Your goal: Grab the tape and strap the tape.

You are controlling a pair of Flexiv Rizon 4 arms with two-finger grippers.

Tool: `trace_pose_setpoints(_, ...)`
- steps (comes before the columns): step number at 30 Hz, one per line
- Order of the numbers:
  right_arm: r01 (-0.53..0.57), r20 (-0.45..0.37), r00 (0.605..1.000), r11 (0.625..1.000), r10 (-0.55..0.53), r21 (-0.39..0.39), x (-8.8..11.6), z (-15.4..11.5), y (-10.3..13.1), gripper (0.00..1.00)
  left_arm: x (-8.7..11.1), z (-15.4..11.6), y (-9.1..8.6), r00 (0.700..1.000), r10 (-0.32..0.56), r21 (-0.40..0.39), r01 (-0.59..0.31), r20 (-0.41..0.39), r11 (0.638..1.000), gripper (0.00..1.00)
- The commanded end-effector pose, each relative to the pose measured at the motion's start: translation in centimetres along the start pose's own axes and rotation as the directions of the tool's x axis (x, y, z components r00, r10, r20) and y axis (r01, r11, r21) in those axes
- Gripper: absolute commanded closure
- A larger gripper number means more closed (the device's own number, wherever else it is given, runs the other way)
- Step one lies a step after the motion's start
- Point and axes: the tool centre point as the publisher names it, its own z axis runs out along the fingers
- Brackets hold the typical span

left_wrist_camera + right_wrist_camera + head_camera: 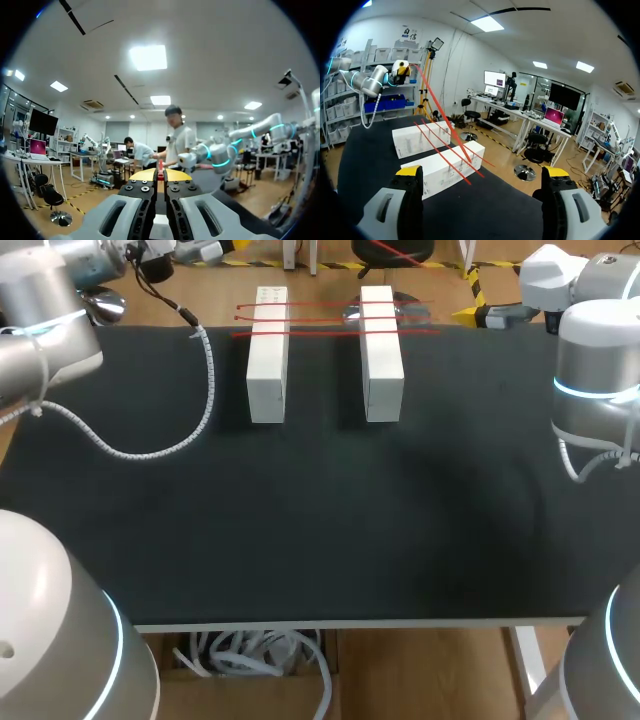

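The worktop is covered in matte black cloth. At its right the right tool hangs with its yellow-tipped fingers wide apart, holding nothing. On the left a white spiral-wrapped cable lies in a loose curve. Farther back two long white blocks stand side by side, with thin strands of red tape stretched across their far ends. One strand rises to the left tool, whose fingers are pressed together on it. How many strands there are is hard to make out.
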Motion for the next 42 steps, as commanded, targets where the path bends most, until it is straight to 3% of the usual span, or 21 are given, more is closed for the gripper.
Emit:
trace_pose_setpoints(1, 0.044, 0.148, 0.988, 0.998, -0.051, 0.052, 0.1, -0.4, 0.3, 0.00, 0.1, 0.0, 0.1, 1.000, 0.001, 0.001, -0.001, 0.003, 1.000, 1.00)
trace_pose_setpoints(8, 0.079, 0.404, 0.906, 0.988, -0.128, 0.135, -0.6, -1.6, -0.1, 0.00, 0.1, 0.0, 0.1, 1.000, 0.001, 0.001, -0.001, 0.003, 1.000, 1.00)
trace_pose_setpoints(11, 0.066, 0.544, 0.830, 0.991, -0.121, 0.121, -1.0, -1.9, 0.1, 0.00, 0.1, 0.0, 0.1, 1.000, 0.001, 0.001, -0.001, 0.003, 1.000, 1.00)
trace_pose_setpoints(13, 0.068, 0.632, 0.760, 0.985, -0.152, 0.156, -1.0, -2.0, 0.3, 0.00, 0.1, 0.0, 0.1, 1.000, 0.001, 0.001, -0.001, 0.003, 1.000, 1.00)
trace_pose_setpoints(18, 0.219, 0.705, 0.680, 0.974, -0.200, 0.064, -1.1, -2.3, 1.8, 0.00, 0.1, 0.0, 0.1, 1.000, 0.001, 0.001, -0.001, 0.003, 1.000, 1.00)
trace_pose_setpoints(20, 0.269, 0.715, 0.672, 0.963, -0.195, 0.011, -1.0, -2.4, 2.6, 0.00, 0.1, 0.0, 0.1, 1.000, 0.001, 0.001, -0.001, 0.003, 1.000, 1.00)
trace_pose_setpoints(21, 0.312, 0.729, 0.647, 0.950, -0.223, 0.015, -0.9, -2.5, 2.9, 0.00, 0.1, 0.0, 0.1, 1.000, 0.001, 0.001, -0.001, 0.003, 1.000, 1.00)
trace_pose_setpoints(24, 0.375, 0.741, 0.629, 0.927, -0.235, -0.024, -0.4, -2.7, 3.7, 0.00, 0.1, 0.0, 0.1, 1.000, 0.001, 0.001, -0.001, 0.003, 1.000, 1.00)
trace_pose_setpoints(29, 0.383, 0.746, 0.635, 0.920, -0.198, -0.082, 0.3, -2.9, 4.1, 0.00, 0.1, 0.0, 0.1, 1.000, 0.001, 0.001, -0.001, 0.003, 1.000, 1.00)
trace_pose_setpoints(32, 0.310, 0.746, 0.653, 0.945, -0.129, -0.108, 0.4, -3.3, 4.4, 0.00, 0.1, 0.0, 0.1, 1.000, 0.001, 0.001, -0.001, 0.003, 1.000, 1.00)
trace_pose_setpoints(36, 0.060, 0.684, 0.724, 0.980, 0.090, -0.191, 0.0, -3.8, 5.2, 0.00, 0.1, 0.0, 0.1, 1.000, 0.001, 0.001, -0.001, 0.003, 1.000, 1.00)
trace_pose_setpoints(40, -0.168, 0.567, 0.764, 0.944, 0.307, -0.285, -0.1, -4.6, 6.9, 0.00, 0.1, 0.0, 0.1, 1.000, 0.001, 0.001, -0.001, 0.003, 1.000, 1.00)
trace_pose_setpoints(42, -0.245, 0.506, 0.781, 0.924, 0.367, -0.293, 0.2, -4.8, 7.3, 0.00, 0.1, 0.0, 0.1, 1.000, 0.001, 0.001, -0.001, 0.003, 1.000, 1.00)
